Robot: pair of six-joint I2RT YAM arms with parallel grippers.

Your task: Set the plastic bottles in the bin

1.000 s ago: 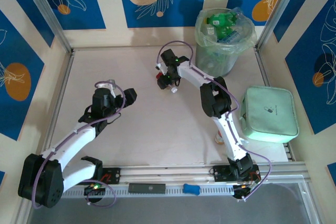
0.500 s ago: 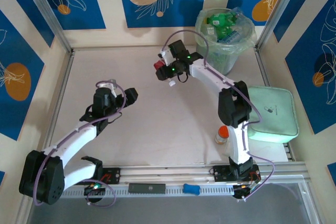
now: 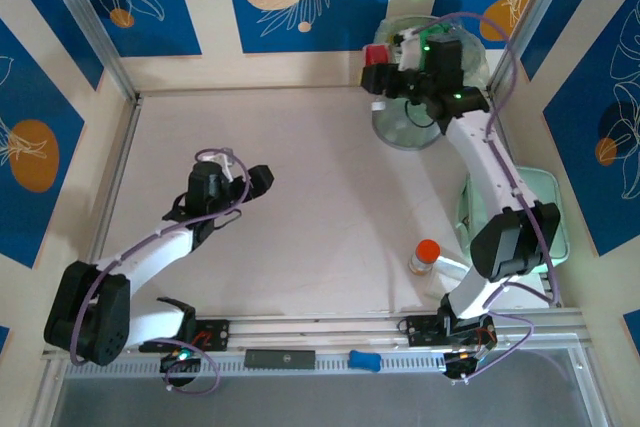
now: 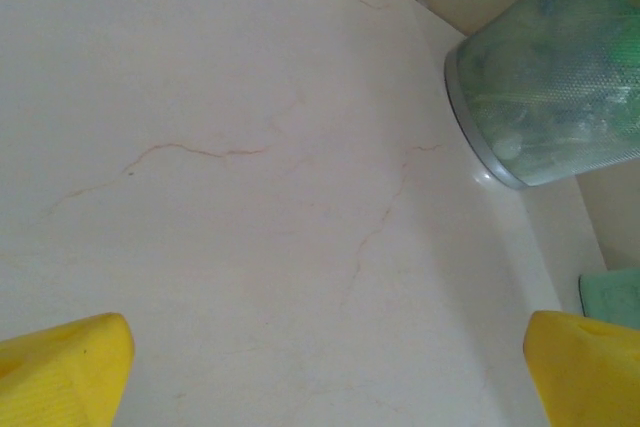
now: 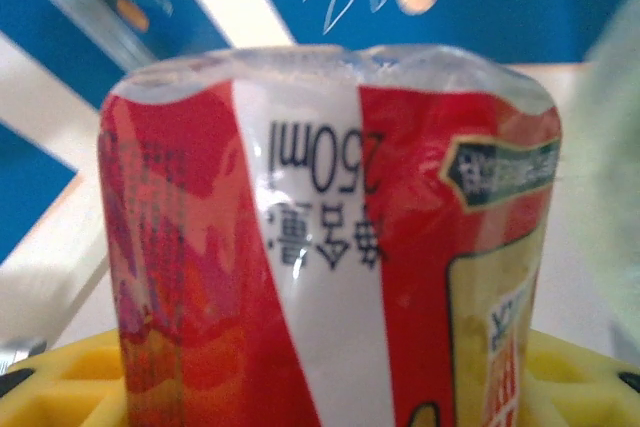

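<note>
Bench [image 3: 300, 207]: pale cream top, thin reddish-brown veins wandering across it, plain in left wrist view. Low raised border along far and side edges. Metal rail [image 3: 330, 325] runs along near edge.

Bin [image 3: 402, 133]: upright in far right corner, close to back wall, translucent grey-green, base flat on bench.

Mint-green tray [image 3: 550, 185]: lies flat at right edge, nearer than bin, apart from it.

Squat clear container [image 3: 427, 259], orange cap: upright near front right, just left of tray.
</note>
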